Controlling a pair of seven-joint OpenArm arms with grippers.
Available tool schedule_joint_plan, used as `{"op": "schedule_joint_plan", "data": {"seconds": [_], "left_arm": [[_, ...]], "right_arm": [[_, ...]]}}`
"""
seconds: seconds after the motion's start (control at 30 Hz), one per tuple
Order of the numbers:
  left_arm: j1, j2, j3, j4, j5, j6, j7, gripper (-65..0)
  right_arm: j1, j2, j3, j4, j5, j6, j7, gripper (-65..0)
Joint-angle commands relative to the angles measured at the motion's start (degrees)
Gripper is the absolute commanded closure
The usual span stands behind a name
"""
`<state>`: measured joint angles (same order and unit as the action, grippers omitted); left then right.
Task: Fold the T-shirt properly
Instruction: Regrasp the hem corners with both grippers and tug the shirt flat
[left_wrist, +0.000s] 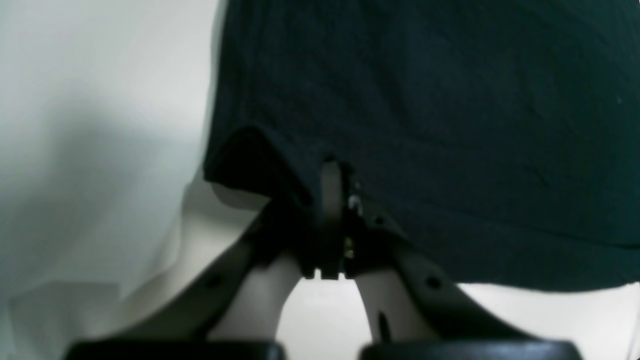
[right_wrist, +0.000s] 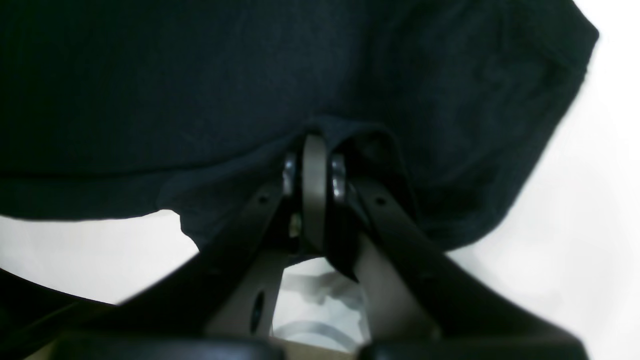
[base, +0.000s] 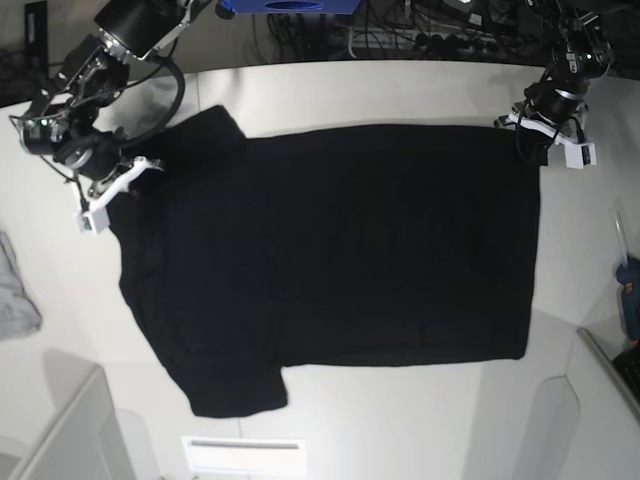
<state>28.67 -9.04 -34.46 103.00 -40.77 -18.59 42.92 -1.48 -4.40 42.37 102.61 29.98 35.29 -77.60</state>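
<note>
At the table's (base: 400, 90) far edge, left gripper (left_wrist: 332, 170) and right gripper (right_wrist: 314, 145) each pinch the T-shirt's (base: 340, 250) corners; jaws closed on cloth, apparently to spread it flat.

T-shirt (base: 340, 250): plain black all over the side that faces up, no print showing; in the wrist views it reads as a very dark blue-black.
Counter (base: 400, 420): white, plain, with soft grey shadows beside the cloth.
Left tool (left_wrist: 332, 200): dark grey to black fingers, with a black body behind them.
Right tool (right_wrist: 314, 185): black arms, a dull grey strip down the middle, and small shiny silver spots on either side.
Small cloth (base: 15, 295) at the counter's left edge: light grey.
Box (base: 290, 5) at the counter's far edge: bright blue.
</note>
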Motion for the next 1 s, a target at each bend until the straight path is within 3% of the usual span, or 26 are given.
{"op": "schedule_joint_plan", "data": {"seconds": [0.0,0.13,0.2,0.77,0.97], "left_arm": [[0.21,-0.68,-0.49,0.87,-0.76,-0.18,-1.11,0.0],[-0.93,-0.41,-0.49,0.87,-0.76,0.08,-1.03,0.0],[-1.1,0.03,-0.58,0.87,-0.76,2.02,-1.03,0.0],[-5.15,0.11,-0.49,0.08,-0.76,3.07,-0.94,0.0],[-5.5,0.03,-0.49,-0.01,-0.76,6.59,-0.94,0.0]], "right_arm": [[1.08,0.58,-0.04,0.21,0.92,-0.26,0.72,0.0],[2.49,0.58,-0.04,-1.82,0.92,-2.01,0.81,0.0],[3.28,0.58,-0.04,-1.82,0.92,-2.63,0.81,0.0],[8.55,3.04,-0.04,-4.81,0.92,-2.8,0.64,0.0],[9.96,3.04,-0.04,-8.59,0.92,-2.8,0.81,0.0]]}}
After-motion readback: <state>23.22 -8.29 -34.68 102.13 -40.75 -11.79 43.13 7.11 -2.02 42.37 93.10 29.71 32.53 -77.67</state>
